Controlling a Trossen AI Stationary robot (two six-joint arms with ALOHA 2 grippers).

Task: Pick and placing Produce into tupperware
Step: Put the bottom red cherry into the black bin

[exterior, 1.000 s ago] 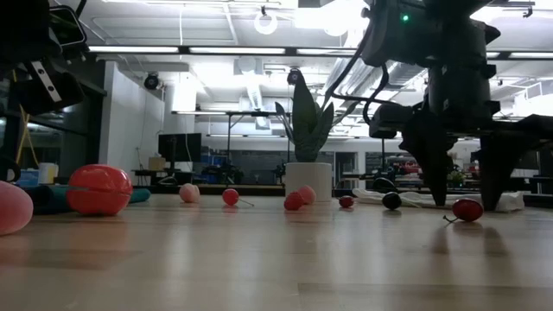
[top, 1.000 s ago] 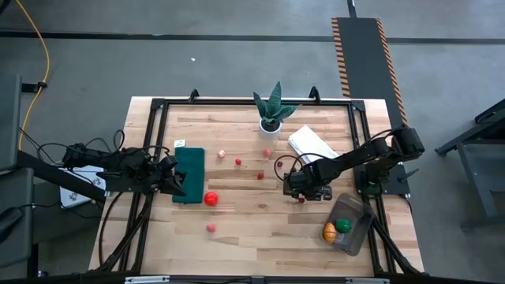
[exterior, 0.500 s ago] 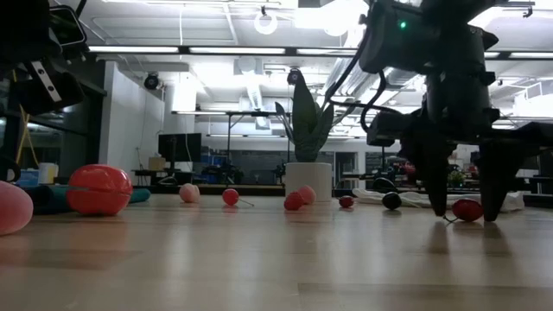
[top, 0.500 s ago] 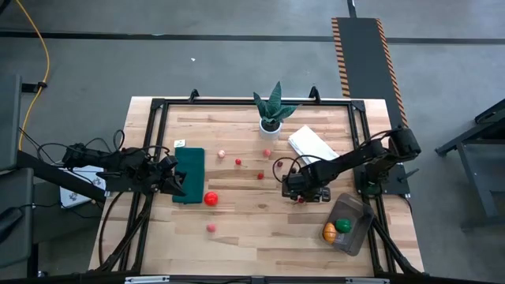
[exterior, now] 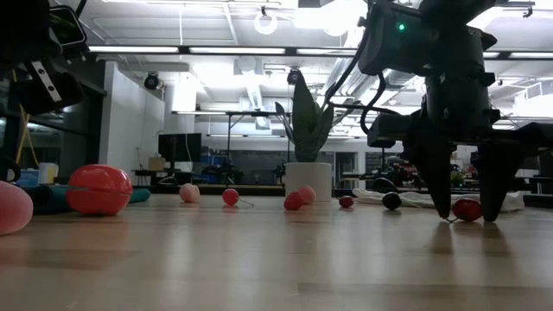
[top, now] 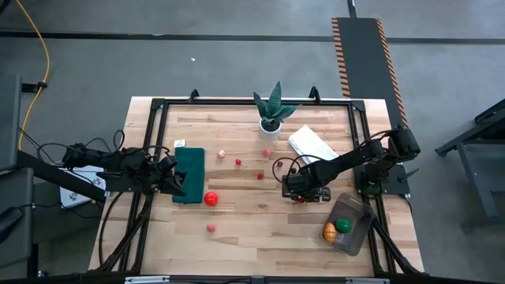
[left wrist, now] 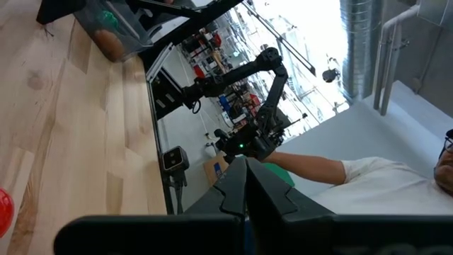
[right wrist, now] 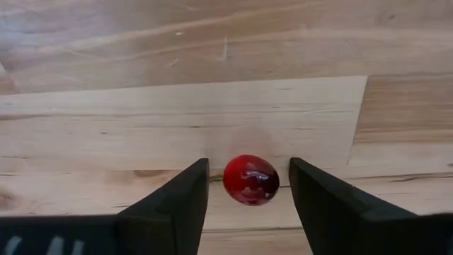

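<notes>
Just glossy dark-red berry [right wrist: 251, 179], approx. egg-shaped.

A pale wooden plank bench [top: 252, 229] with a black metal frame [top: 158, 104] along its edges stands on a smooth grey concrete floor [top: 197, 63]. Beyond its far right corner a black floor strip edged in orange-and-black hazard stripes [top: 364, 55] runs away from it, and a yellow cable [top: 37, 55] trails over the floor off the far left corner. Level across the bench, the room shows a white ceiling with long bright strip lights [exterior: 186, 49], a white wall section [exterior: 130, 121] at the left, and dim cluttered desks with dark monitors [exterior: 173, 149] farther back.
</notes>
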